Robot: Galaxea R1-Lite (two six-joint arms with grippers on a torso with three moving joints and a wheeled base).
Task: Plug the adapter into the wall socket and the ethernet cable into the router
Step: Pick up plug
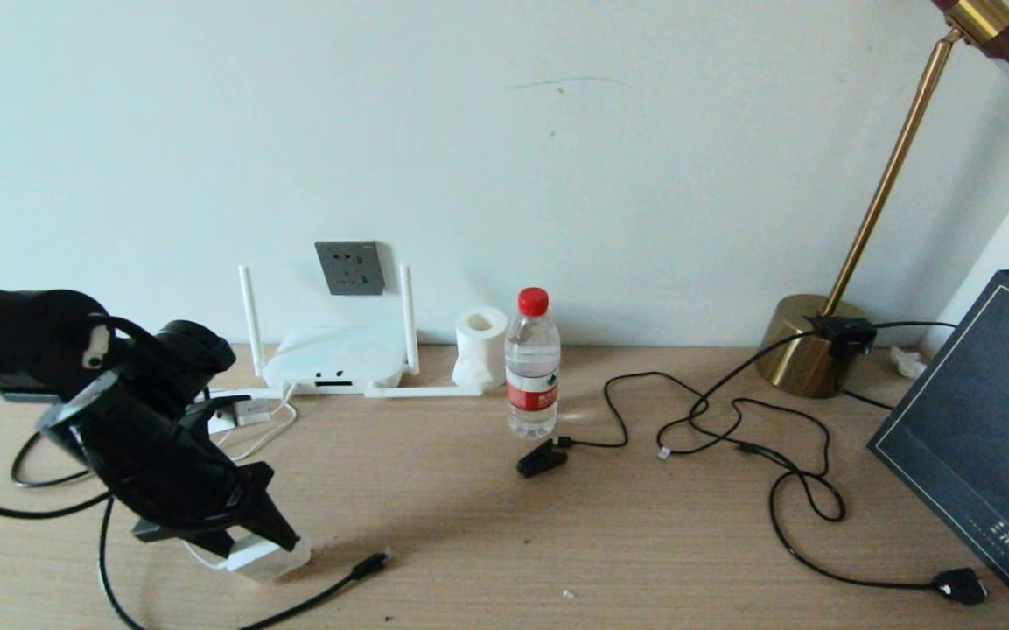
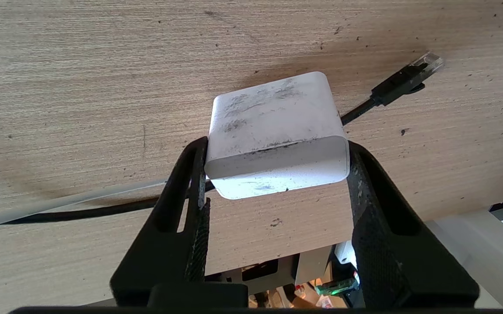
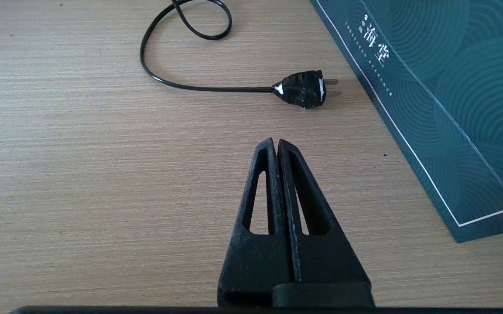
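adapter [image 2: 277,131] between left gripper [image 2: 277,170] jaws, near desk edge

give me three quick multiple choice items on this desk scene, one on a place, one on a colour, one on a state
1. Where is the wall socket?
A. above the router
B. beside the lamp
C. flat on the desk

2. What colour is the water bottle cap?
A. blue
B. red
C. white

3. What is the left end effector doing?
A. closed on nothing
B. gripping the ethernet cable
C. gripping the adapter

Key: 1 A, the plate sits on the wall over the router. 2 B, the cap is red. 3 C, both fingers press the white block's sides.
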